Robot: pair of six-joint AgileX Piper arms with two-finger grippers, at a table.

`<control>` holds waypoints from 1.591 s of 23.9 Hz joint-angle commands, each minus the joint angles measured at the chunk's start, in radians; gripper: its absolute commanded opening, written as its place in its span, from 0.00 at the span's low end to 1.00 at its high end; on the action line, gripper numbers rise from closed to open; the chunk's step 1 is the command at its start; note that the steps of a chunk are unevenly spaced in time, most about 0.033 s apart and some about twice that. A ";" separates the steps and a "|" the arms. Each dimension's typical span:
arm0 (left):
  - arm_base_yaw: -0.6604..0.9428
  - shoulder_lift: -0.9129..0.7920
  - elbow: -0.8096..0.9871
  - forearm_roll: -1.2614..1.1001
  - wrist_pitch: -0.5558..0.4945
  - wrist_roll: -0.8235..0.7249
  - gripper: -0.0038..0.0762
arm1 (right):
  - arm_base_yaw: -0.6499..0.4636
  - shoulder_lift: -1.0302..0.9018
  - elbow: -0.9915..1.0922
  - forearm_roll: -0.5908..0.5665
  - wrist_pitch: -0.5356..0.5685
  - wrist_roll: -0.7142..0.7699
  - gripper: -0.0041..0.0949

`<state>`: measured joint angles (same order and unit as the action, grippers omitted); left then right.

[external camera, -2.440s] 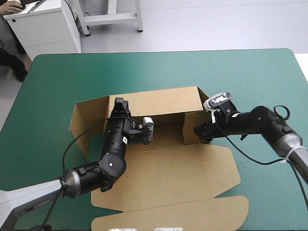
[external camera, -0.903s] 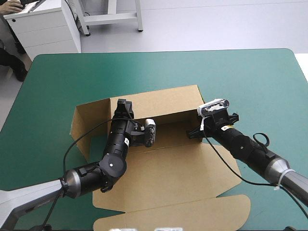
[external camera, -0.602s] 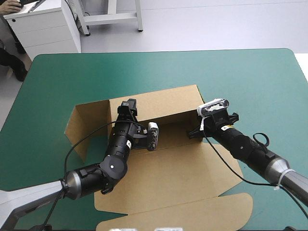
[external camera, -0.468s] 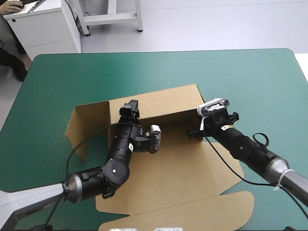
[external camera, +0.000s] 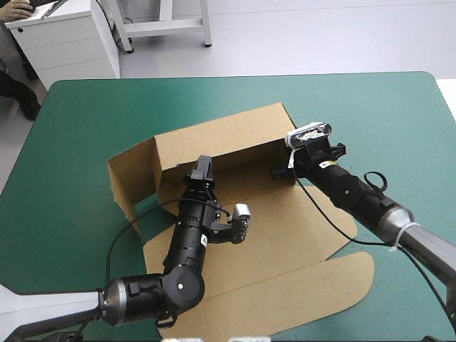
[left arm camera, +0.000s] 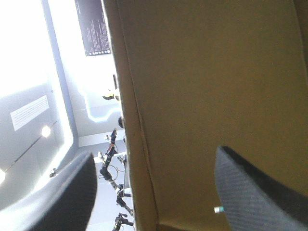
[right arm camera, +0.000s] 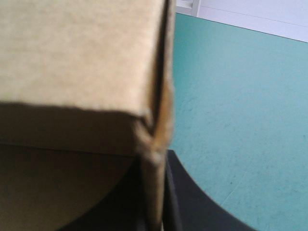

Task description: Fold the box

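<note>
Lid: the lid panel (external camera: 313, 285) of the brown box (external camera: 285, 221) lies flat on the teal-green surface (external camera: 370, 107), nearest you. It has slid a little away from you with the rest of the sheet.
Left gripper: the left gripper (external camera: 204, 171) sits over the box floor, pointing at the rear wall (external camera: 221, 139), with its black fingers spread wide. In its wrist view a board edge, probably that wall's top, stands between them unpinched. Earlier it was farther off, up against the wall — the arm has drawn back toward you.
Left side flap: the left side flap (external camera: 132, 174) stands steeper than just before, when it splayed outward.
Right gripper: the right gripper (external camera: 280, 172) is clamped on the right end flap (right arm camera: 153, 144), with the board pinched between its fingers at the corner where the flap meets the rear wall. It has carried that corner away from you.
Rear wall: it stands upright. The whole box has swung round, so its right end is now farther from you than before.
What it means: as I read it, the walls are up but not tucked, and only the right corner is held. Expect the left side to need seating next — and watch that the free wall does not sag while your left gripper is off it.
</note>
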<state>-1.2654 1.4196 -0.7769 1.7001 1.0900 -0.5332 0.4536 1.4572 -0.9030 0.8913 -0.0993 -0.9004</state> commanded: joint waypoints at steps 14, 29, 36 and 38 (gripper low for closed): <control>-0.046 -0.026 -0.183 -0.422 -0.070 0.409 0.04 | -0.100 0.031 -0.159 -0.011 0.108 0.002 0.02; 1.334 -0.026 -0.838 -2.179 0.065 0.834 0.05 | -0.100 0.031 -0.159 -0.011 0.135 0.002 0.02; 1.570 -0.026 -0.483 -2.383 -0.067 0.902 0.05 | -0.100 0.033 -0.157 -0.011 0.162 0.002 0.02; 1.568 -0.026 -0.432 -2.395 -0.110 0.904 0.05 | -0.100 0.034 -0.157 -0.011 0.162 0.002 0.02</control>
<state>0.3024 1.4295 -1.2386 -0.6082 1.0620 0.3669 0.3579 1.5285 -1.0253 0.8665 0.0944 -0.9005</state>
